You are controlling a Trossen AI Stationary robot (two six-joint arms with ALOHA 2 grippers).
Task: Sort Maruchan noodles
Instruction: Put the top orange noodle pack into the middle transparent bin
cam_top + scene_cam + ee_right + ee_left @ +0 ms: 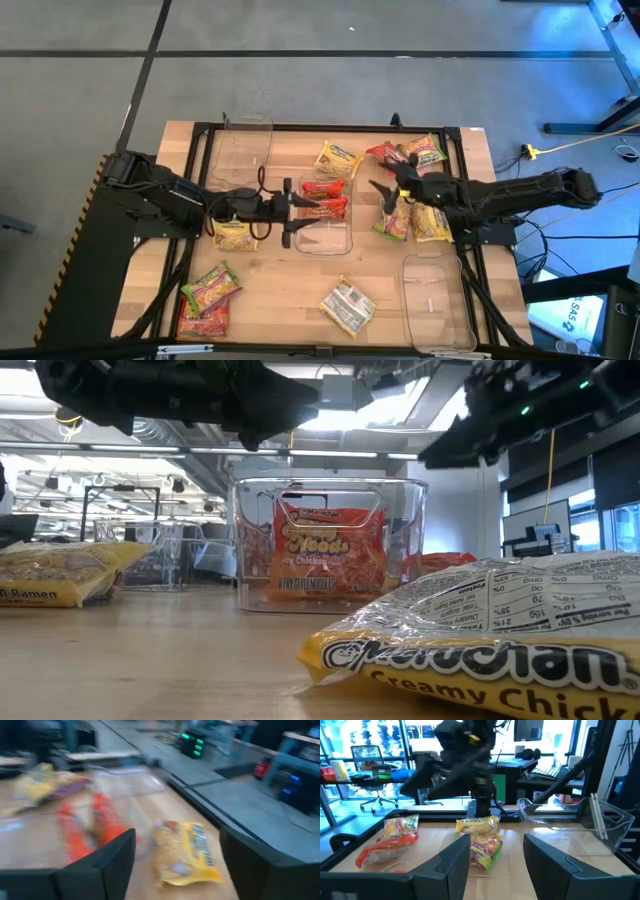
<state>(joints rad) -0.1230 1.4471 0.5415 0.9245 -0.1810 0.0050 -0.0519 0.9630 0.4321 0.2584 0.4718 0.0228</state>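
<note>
Centre of the high view: a clear tray [325, 240] holds two red packets [324, 198]; the low view shows a red label through its wall, so I judge red partly sorted.
Left gripper [297, 210]: over that centre tray, fingers [451, 865] parted and empty in its wrist view.
Right gripper [383, 193]: right of centre, above the loose packets, fingers apart, holding nothing that shows.
Other trays: one at upper left [243, 148] and one at lower right [435, 300], both without packets.
Still loose: one yellow packet [338, 157] at upper centre; a red-and-green cluster [408, 153] at upper right; yellow and green packets [418, 222] under the right arm; one yellow [236, 235] under the left arm; a green-and-red pile [207, 298] at lower left; one pale yellow packet [347, 305] at lower centre.
Count: three trays; roughly a dozen packets, exact number unclear where they overlap.
Progress: early, by my judgement; yellow and green are unsorted.
</note>
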